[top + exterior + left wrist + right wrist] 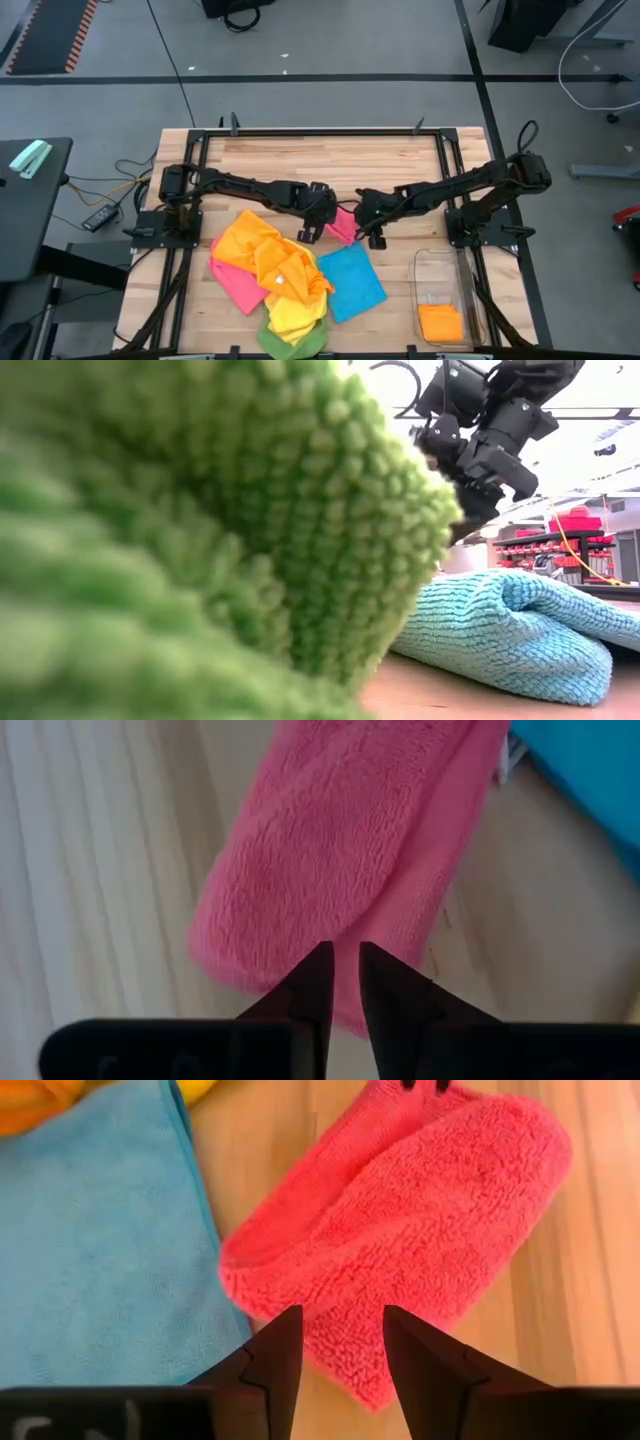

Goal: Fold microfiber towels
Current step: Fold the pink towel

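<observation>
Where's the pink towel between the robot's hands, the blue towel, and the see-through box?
pink towel (420, 1230), right wrist view, middle of its fluffy folded top.
blue towel (352, 280), high view, centre of the cloth.
clear bin (420, 270), high view, its left wall.
</observation>
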Action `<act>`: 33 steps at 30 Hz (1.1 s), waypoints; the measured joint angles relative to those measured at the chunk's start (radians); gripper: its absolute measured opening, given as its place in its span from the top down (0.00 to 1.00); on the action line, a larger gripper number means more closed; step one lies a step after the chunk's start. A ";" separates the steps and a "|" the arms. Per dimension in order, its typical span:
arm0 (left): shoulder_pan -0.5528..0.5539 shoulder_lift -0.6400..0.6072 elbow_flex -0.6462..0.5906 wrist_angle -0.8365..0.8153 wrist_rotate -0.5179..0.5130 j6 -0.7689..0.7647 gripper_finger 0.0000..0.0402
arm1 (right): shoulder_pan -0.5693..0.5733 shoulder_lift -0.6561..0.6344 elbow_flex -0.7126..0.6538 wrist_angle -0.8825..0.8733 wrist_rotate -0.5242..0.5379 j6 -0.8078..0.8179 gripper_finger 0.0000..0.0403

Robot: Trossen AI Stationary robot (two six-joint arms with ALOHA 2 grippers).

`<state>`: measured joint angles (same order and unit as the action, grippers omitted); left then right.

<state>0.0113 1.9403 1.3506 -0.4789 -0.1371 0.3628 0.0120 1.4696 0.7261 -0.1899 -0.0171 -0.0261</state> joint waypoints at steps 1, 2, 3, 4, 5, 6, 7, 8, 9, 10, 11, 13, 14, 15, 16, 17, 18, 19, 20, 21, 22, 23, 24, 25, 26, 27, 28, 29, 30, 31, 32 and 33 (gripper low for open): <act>0.000 0.003 0.000 -0.006 -0.011 0.022 0.83 | -0.003 0.000 -0.009 0.018 -0.001 0.000 0.64; -0.001 0.006 0.000 -0.012 -0.025 0.043 0.81 | -0.005 0.000 -0.016 0.027 -0.001 0.000 0.64; -0.002 0.008 0.000 -0.002 -0.043 0.062 0.80 | -0.006 0.000 -0.022 0.033 -0.001 0.000 0.65; -0.004 0.010 0.000 0.006 -0.060 0.076 0.78 | -0.006 0.000 -0.025 0.039 -0.001 0.002 0.65; -0.005 0.010 0.000 0.004 -0.073 0.094 0.76 | -0.006 0.000 -0.027 0.041 -0.001 0.005 0.65; -0.006 0.010 0.000 0.008 -0.083 0.113 0.74 | -0.005 0.000 -0.027 0.044 -0.002 0.005 0.66; -0.010 0.010 0.000 0.014 -0.088 0.126 0.72 | -0.005 0.000 -0.027 0.046 -0.002 0.006 0.66; -0.011 0.010 0.000 0.016 -0.088 0.145 0.70 | -0.005 0.000 -0.027 0.048 -0.002 0.010 0.66; -0.016 0.017 0.000 0.020 -0.088 0.156 0.68 | -0.005 0.000 -0.027 0.051 -0.002 0.015 0.66; -0.020 0.023 0.001 0.027 -0.092 0.170 0.67 | -0.005 0.000 -0.027 0.053 -0.002 0.018 0.66; -0.024 0.026 0.000 0.020 -0.093 0.181 0.65 | -0.005 0.000 -0.027 0.056 -0.002 0.018 0.66; -0.029 0.033 0.000 0.035 -0.097 0.202 0.61 | -0.006 0.000 -0.027 0.063 -0.001 0.015 0.66; -0.030 0.038 0.002 0.054 -0.098 0.209 0.60 | -0.005 0.000 -0.027 0.068 -0.002 0.015 0.66; -0.030 0.041 0.002 0.049 -0.097 0.218 0.59 | -0.005 0.000 -0.027 0.073 -0.003 0.015 0.66; -0.030 0.046 0.000 0.041 -0.097 0.221 0.59 | -0.005 0.000 -0.027 0.078 -0.004 0.015 0.66; -0.027 0.054 0.000 0.061 -0.103 0.224 0.58 | -0.005 0.000 -0.027 0.082 -0.007 0.015 0.66; -0.026 0.058 0.001 0.069 -0.109 0.226 0.58 | -0.005 0.000 -0.027 0.085 -0.007 0.016 0.66; -0.025 0.059 0.000 0.057 -0.114 0.226 0.59 | -0.005 0.000 -0.027 0.085 -0.009 0.019 0.66; -0.025 0.059 0.000 0.059 -0.115 0.226 0.59 | -0.005 0.000 -0.027 0.086 -0.009 0.021 0.66; -0.025 0.059 0.000 0.068 -0.117 0.227 0.60 | -0.005 0.000 -0.027 0.085 -0.010 0.023 0.66; -0.025 0.059 0.000 0.067 -0.118 0.227 0.61 | -0.005 0.000 -0.027 0.085 -0.011 0.024 0.66; -0.025 0.059 0.000 0.065 -0.120 0.227 0.62 | -0.003 0.000 -0.027 0.087 -0.010 0.024 0.66; -0.026 0.059 0.000 0.064 -0.126 0.227 0.64 | -0.003 0.000 -0.027 0.088 -0.010 0.022 0.66; -0.025 0.059 0.000 0.062 -0.135 0.230 0.65 | -0.003 0.000 -0.027 0.090 -0.011 0.020 0.66; -0.023 0.058 0.000 0.060 -0.137 0.233 0.66 | -0.003 0.000 -0.027 0.093 -0.011 0.020 0.66; -0.021 0.058 0.000 0.058 -0.137 0.234 0.68 | -0.003 0.000 -0.027 0.095 -0.010 0.020 0.66; -0.018 0.058 0.000 0.057 -0.137 0.236 0.69 | -0.003 0.000 -0.027 0.094 -0.010 0.022 0.66; -0.015 0.058 0.000 0.058 -0.139 0.237 0.70 | -0.003 0.000 -0.028 0.094 -0.010 0.022 0.66; -0.014 0.058 0.000 0.059 -0.141 0.236 0.72 | -0.003 0.000 -0.028 0.094 -0.010 0.022 0.66; -0.014 0.058 0.000 0.061 -0.141 0.232 0.73 | -0.003 0.000 -0.028 0.093 -0.010 0.023 0.66; -0.013 0.058 0.000 0.062 -0.142 0.229 0.74 | -0.003 0.000 -0.028 0.093 -0.011 0.027 0.66; -0.013 0.058 0.000 0.062 -0.142 0.229 0.76 | -0.003 0.000 -0.028 0.093 -0.011 0.029 0.66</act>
<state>-0.0022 1.9987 1.3506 -0.4171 -0.2787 0.5918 0.0090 1.4696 0.6983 -0.0966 -0.0277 0.0027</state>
